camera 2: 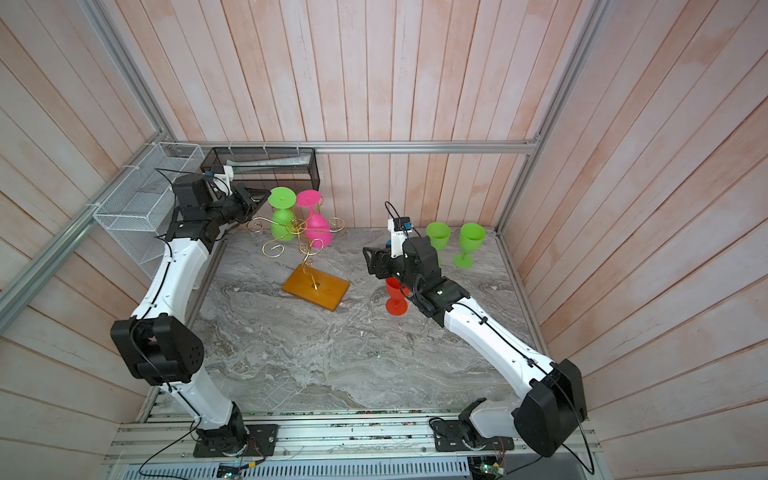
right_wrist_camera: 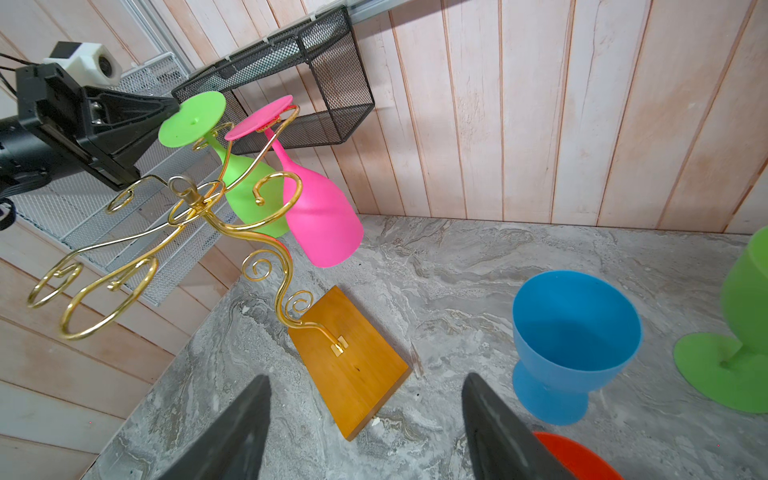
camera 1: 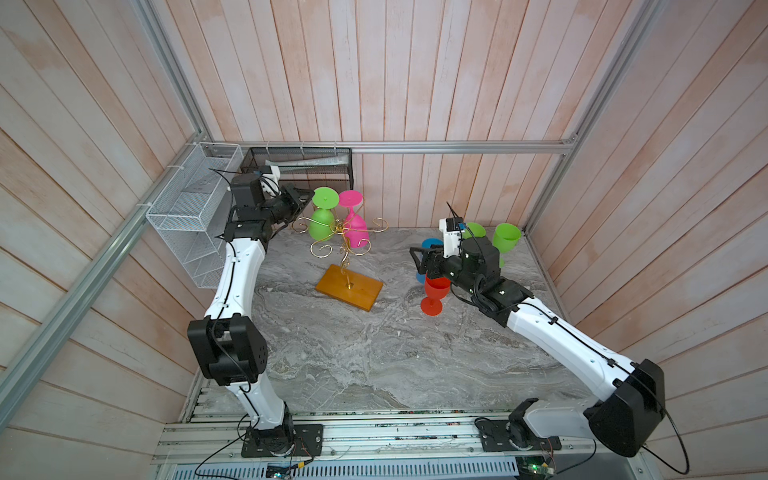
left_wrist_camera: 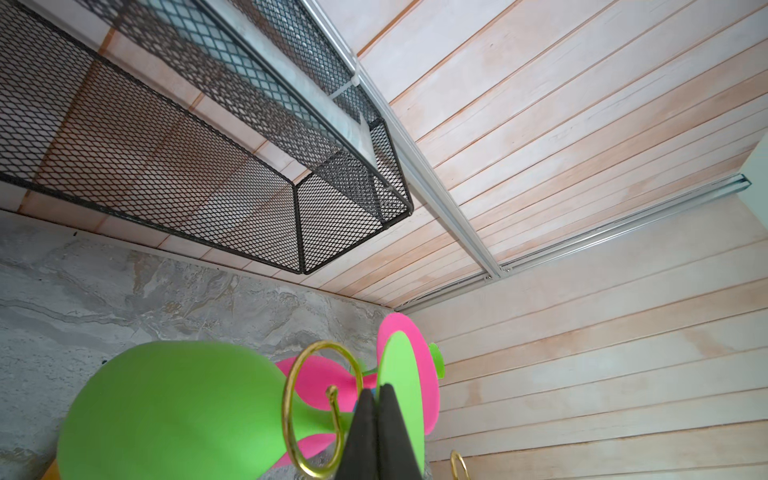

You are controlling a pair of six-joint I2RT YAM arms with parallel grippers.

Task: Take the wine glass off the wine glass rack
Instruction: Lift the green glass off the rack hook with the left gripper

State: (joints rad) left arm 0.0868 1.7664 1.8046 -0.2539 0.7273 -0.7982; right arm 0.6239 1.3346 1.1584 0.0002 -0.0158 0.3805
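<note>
The wine glass rack (camera 1: 341,227) (camera 2: 296,227), gold wire on an amber wooden base (right_wrist_camera: 353,365), stands at the back left of the table. A green wine glass (camera 1: 320,228) (camera 2: 281,226) (right_wrist_camera: 249,195) and a pink one (camera 1: 356,232) (right_wrist_camera: 320,220) hang upside down from its arms. My left gripper (camera 1: 309,194) (left_wrist_camera: 376,395) is shut, its tips at the rim of the green glass's foot (right_wrist_camera: 193,118); whether they pinch it I cannot tell. My right gripper (camera 1: 413,257) (right_wrist_camera: 365,378) is open and empty, high over the table to the right of the rack.
Upright by my right arm stand a red glass (camera 1: 434,293), a blue glass (right_wrist_camera: 573,345) and two green glasses (camera 1: 506,237) (camera 2: 437,235). A black mesh basket (camera 1: 299,162) hangs on the back wall over the rack. A white wire basket (camera 1: 191,216) hangs on the left wall.
</note>
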